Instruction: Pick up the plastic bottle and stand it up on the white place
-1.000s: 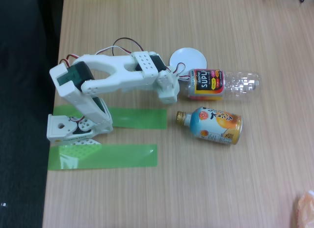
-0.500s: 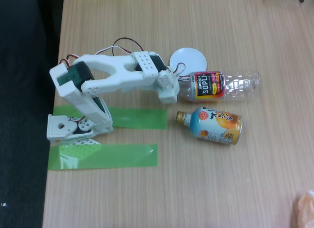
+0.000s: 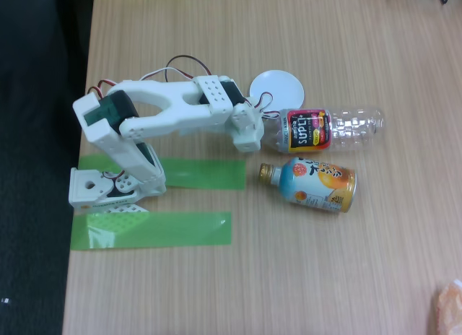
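Your hand [image 3: 261, 125] sits at the neck of the plastic bottle [image 3: 332, 128], which lies flat on the table [image 3: 325, 263] beside the white place [image 3: 276, 85]; can't tell if it's clamped

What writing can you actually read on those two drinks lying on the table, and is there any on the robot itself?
"SUPLI": white letters on the black band of the plastic bottle, seen sideways and only just legible.
Small print on that label's red and yellow parts: too blurred to read.
Dark characters on the orange-and-blue can-bottle: too blurred to read.
White robot arm and green tape strips: no writing visible.
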You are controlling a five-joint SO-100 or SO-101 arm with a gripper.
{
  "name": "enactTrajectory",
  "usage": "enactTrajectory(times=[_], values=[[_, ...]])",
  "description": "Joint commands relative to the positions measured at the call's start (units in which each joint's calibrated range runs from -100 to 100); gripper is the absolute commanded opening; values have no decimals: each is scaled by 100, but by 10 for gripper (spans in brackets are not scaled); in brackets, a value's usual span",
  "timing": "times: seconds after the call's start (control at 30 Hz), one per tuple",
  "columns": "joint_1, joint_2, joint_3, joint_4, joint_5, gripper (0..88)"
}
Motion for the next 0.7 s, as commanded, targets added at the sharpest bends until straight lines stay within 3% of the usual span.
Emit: enactTrajectory(times=[0.0,0.4,0.67], values=[[-35,-10,-91,28,-20,211],[-42,-19,-91,28,11,210],[-42,-19,-91,37,16,132]])
